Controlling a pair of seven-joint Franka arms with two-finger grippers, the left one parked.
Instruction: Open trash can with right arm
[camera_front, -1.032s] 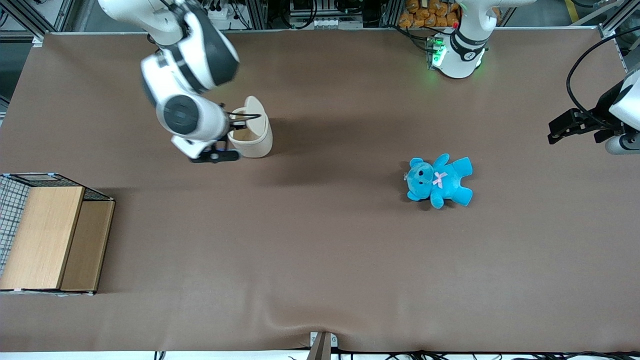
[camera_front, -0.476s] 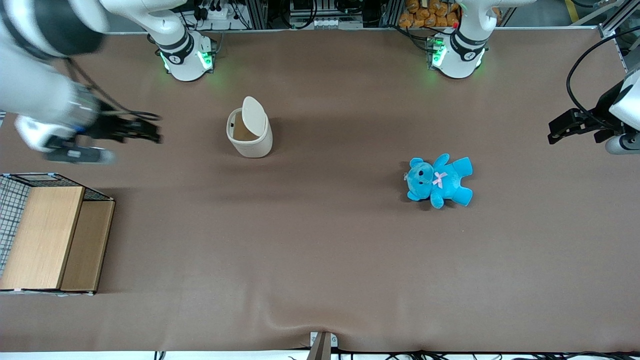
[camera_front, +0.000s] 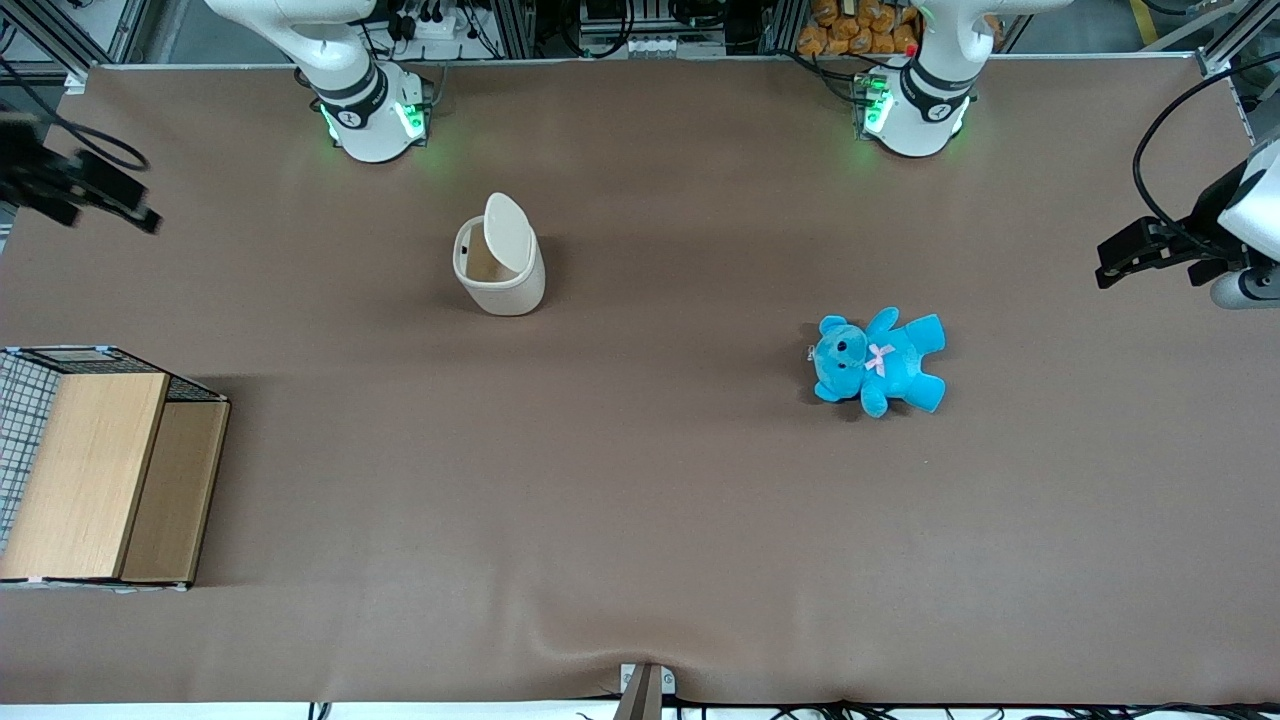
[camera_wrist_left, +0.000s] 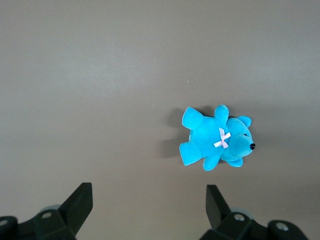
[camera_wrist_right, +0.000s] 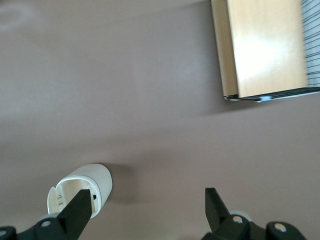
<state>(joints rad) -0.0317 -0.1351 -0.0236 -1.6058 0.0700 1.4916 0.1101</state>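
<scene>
We judge the opening step complete and the step in hand to be the withdrawal of the right arm (camera_front: 365, 100), so the procedure concerns clearance only. Nearest the front camera, the wooden box (camera_front: 95, 470) with its wire mesh stands at the working arm's end of the desk (camera_front: 640, 560). We keep any parking path above and apart from it, since it is the tallest obstacle at that end. The blue teddy (camera_front: 878, 360) lies farther in, toward the parked arm's end, and needs no allowance. Farther again stands the trash can (camera_front: 498, 268), upright on the desk, with its lid (camera_front: 507, 232) tipped up and the tan inside exposed. We do not pass over or beside it on the way out, because a light plastic bin will probably shift or tip at a slight knock, and a touch on the raised lid could drop it shut. The claw (camera_front: 120, 200) hangs farther from the front camera than the trash can, at the working arm's edge of the desk and well apart from the can. In the right wrist view its fingers (camera_wrist_right: 77, 210) are spread wide with nothing between them, and that camera looks down on the can's open mouth from above. Claw and can are not in contact. We would make no further approach unless the lid is found closed.
</scene>
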